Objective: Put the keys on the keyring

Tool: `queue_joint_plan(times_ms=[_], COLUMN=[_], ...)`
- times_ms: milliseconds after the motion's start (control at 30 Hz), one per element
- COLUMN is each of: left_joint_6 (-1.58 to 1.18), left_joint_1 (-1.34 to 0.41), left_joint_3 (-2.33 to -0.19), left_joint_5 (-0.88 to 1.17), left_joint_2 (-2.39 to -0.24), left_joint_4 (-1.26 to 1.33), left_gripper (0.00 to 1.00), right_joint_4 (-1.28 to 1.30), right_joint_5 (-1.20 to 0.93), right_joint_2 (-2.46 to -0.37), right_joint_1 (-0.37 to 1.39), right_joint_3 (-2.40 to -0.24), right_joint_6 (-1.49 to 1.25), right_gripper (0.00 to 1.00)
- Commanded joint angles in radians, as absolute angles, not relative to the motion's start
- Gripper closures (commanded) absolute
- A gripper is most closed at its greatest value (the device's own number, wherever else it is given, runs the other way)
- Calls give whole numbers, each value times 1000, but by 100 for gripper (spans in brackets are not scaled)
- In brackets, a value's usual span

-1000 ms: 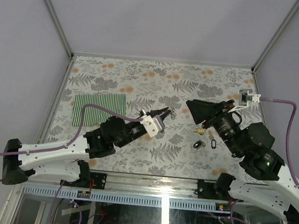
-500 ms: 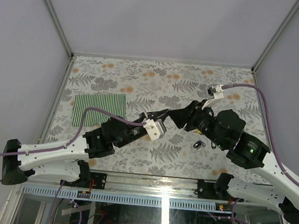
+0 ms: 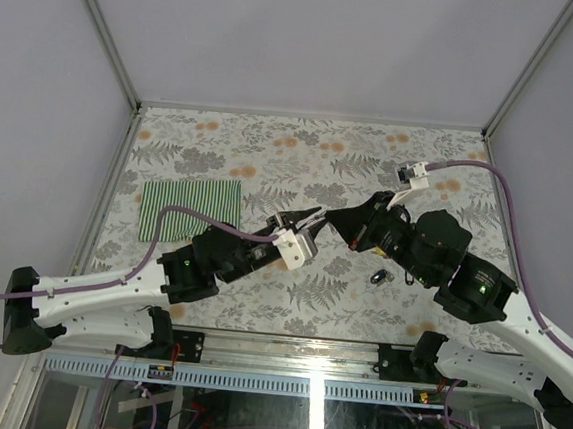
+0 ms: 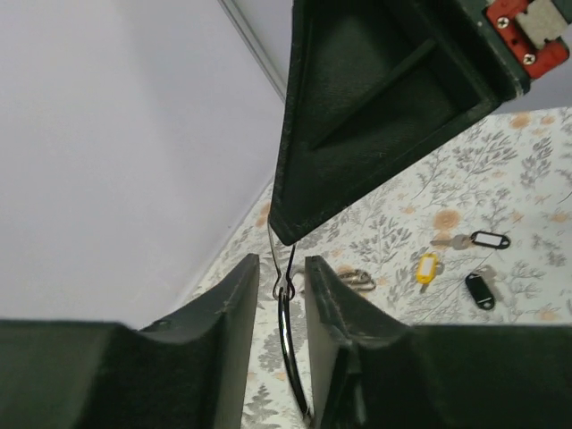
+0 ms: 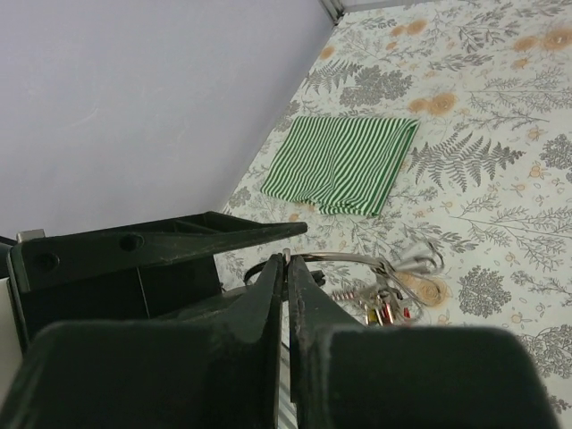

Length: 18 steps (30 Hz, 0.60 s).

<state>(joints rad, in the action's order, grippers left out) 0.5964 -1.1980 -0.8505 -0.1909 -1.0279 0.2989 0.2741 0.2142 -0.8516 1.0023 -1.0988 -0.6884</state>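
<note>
Right tool (image 5: 286, 261), outstretched, pinches keyring (image 5: 340, 256).

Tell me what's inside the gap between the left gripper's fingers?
The thin keyring sits there, its top pinched by the right gripper. Its bottom is hidden behind the fingers.

Bright, even light; blurry close foreground.
</note>
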Motion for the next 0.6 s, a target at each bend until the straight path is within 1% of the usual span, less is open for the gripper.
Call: queue_joint_plan(times_ms=[0,67,167,367,567], left_joint_6=[573,574,574,527,488], left_joint_1=[-1204,-1204,-1203,-1203,-1204], left_joint_3=[-884,-887,-883,-886,-905], left_joint_5=[-188,-174,-163,-160,-112], left_joint_2=[-1013,-1011,-1002,-1000,-1006], left_joint_4=[326,306,298,310,311], left_gripper=[64,58,55,58,59], right_joint_4=[188,190,197,208,207], right_joint_5=[219,223,218,198,181], right_joint_2=[-808,-799,-792,-787,-781], right_joint_1=[1004,1003,1003,1003,1004], right_joint_3=[-1101,-1101,-1107,-1114,-1109], right_joint_6=[-660,-648,-631,-601,-567], right_gripper=[100,100,100,100,100])
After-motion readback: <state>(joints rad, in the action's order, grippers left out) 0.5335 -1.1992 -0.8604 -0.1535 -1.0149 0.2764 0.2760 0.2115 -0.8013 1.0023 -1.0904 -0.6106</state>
